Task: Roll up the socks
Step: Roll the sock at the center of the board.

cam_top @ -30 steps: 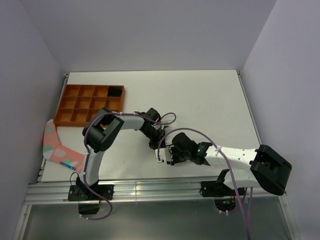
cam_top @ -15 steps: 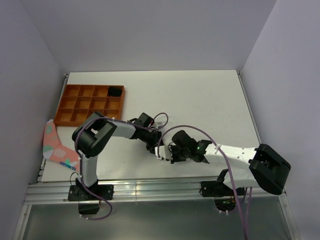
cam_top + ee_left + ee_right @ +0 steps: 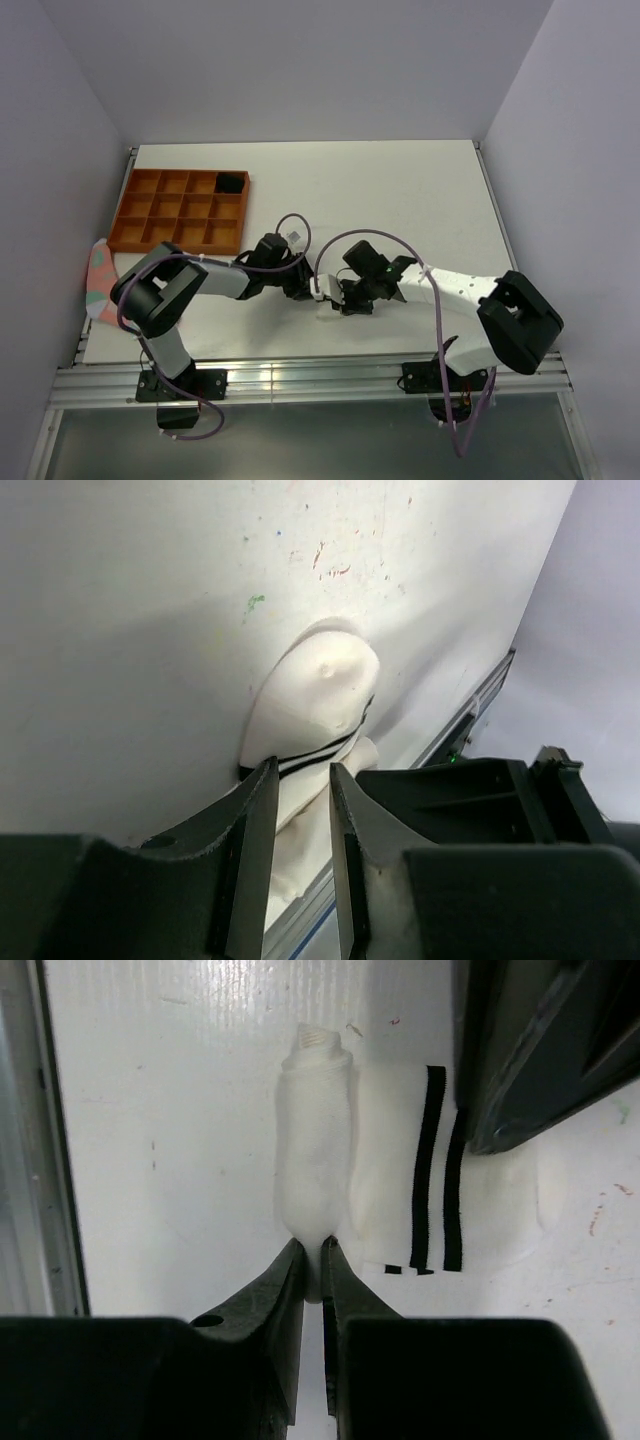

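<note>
While left arm and right arm stretch low | left gripper apart astride white sock | right gripper pinching it

The sock is white with two black stripes. The surface is white, flecked with small red and green marks. The tray is orange; the cloth pink.

white sock, lower end behind jaws
</note>
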Motion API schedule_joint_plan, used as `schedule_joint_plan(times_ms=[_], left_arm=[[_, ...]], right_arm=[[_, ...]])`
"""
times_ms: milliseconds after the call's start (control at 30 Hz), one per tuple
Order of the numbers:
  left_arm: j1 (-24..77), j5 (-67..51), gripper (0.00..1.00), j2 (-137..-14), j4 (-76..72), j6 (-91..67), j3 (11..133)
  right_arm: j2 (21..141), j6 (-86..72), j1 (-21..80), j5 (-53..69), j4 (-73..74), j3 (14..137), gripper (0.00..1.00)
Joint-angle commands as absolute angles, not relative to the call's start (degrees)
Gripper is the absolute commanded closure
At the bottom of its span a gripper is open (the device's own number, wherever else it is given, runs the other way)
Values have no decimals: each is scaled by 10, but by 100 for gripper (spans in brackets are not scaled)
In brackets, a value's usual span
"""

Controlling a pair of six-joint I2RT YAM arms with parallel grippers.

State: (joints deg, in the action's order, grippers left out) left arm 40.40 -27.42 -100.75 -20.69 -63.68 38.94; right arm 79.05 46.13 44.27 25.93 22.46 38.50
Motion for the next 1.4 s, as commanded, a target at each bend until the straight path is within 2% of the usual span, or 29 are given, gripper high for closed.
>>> schedule_joint_plan(times_ms=[0, 367, 567, 800, 967, 1233, 1367], left_arm=[[402, -200, 67, -955, -280, -661, 355], [426, -21, 66, -782, -323, -613, 215], [541, 103, 66, -710, -312, -485, 188], [597, 109, 62, -733, -343, -361, 206], [645, 176, 60, -775, -365, -313, 222], [657, 120, 55, -849, -427, -280, 231], [657, 104, 48, -853, -446, -270, 229]], right_arm=[[813, 473, 414, 308, 301, 431, 95], [998, 539, 350, 414, 520, 588, 94], [1098, 527, 316, 429, 600, 676, 94], [1187, 486, 305, 431, 647, 739, 94], [1208, 486, 303, 434, 672, 754, 94], [1223, 482, 302, 423, 676, 762, 94], [1225, 479, 303, 422, 678, 769, 95]])
